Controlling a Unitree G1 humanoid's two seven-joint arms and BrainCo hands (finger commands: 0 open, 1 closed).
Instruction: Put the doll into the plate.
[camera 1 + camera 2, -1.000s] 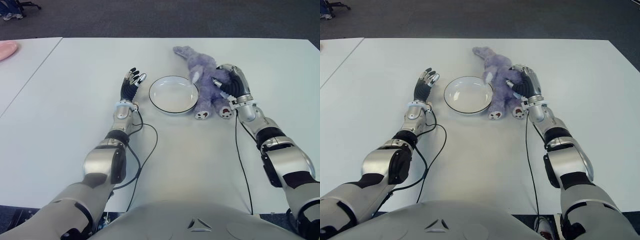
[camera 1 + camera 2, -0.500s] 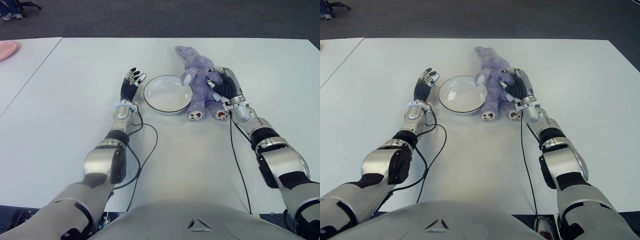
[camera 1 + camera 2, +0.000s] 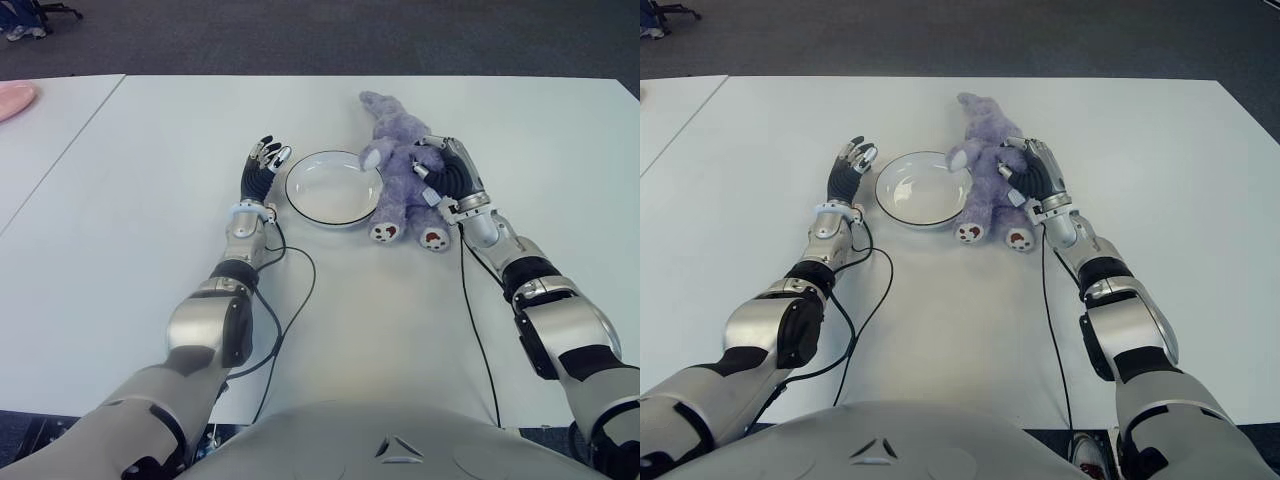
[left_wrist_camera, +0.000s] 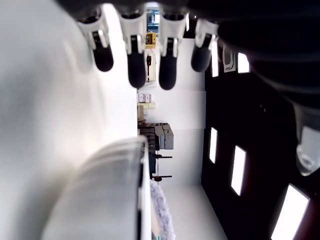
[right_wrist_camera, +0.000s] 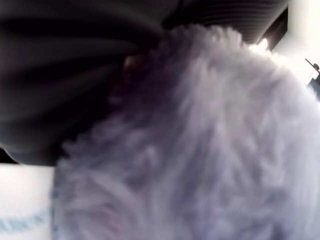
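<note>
My right hand (image 3: 448, 178) seems clamped on the doll (image 3: 398, 170) right of centre; the doll is beside the plate (image 3: 333, 187). Left hand (image 3: 262, 170) lies spread, holding nothing.

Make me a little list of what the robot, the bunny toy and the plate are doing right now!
doll: purple plush doll lying on the white table, right beside the plate, not in it
plate: white plate with a dark rim, nothing in it
right hand: right hand curled around the doll's side, holding it
left hand: left hand open, fingers spread, at the plate's left side
job done: not yet
</note>
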